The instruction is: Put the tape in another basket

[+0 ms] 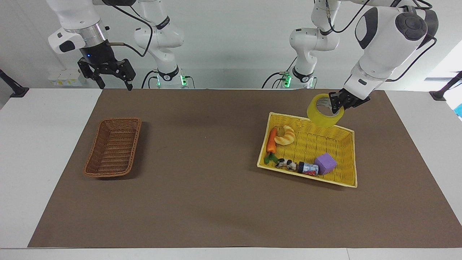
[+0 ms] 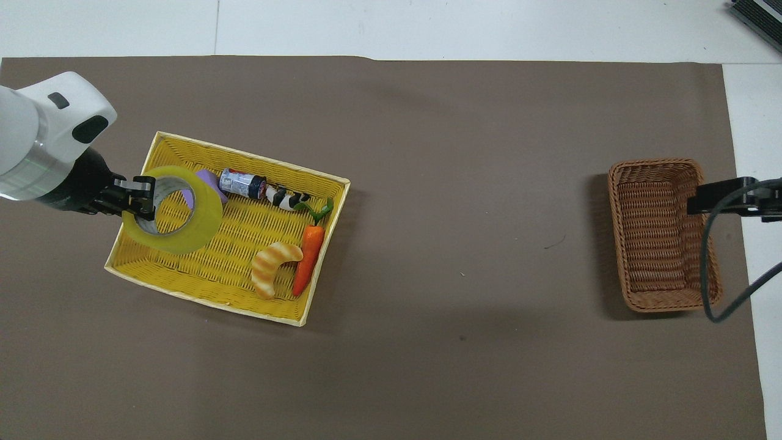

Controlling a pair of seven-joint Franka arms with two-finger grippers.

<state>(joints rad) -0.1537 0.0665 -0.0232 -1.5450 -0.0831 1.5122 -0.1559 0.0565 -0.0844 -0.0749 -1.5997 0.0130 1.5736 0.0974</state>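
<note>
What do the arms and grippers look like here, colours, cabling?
Both arms are glossy white with dark grey joint caps and black bands; black cables loop along them, green lights at the bases. The left gripper and right gripper are black two-finger units; the right sits below a silver flange.

White table (image 1: 36, 144), brown mat (image 1: 216, 202), pale grey wall (image 1: 231, 39)

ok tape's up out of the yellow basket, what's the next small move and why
Probably carry it sideways toward the right arm's end. The left gripper is shut on the tape, which hangs above the yellow basket, while the brown basket sits at that end, under the waiting, open right gripper.
</note>
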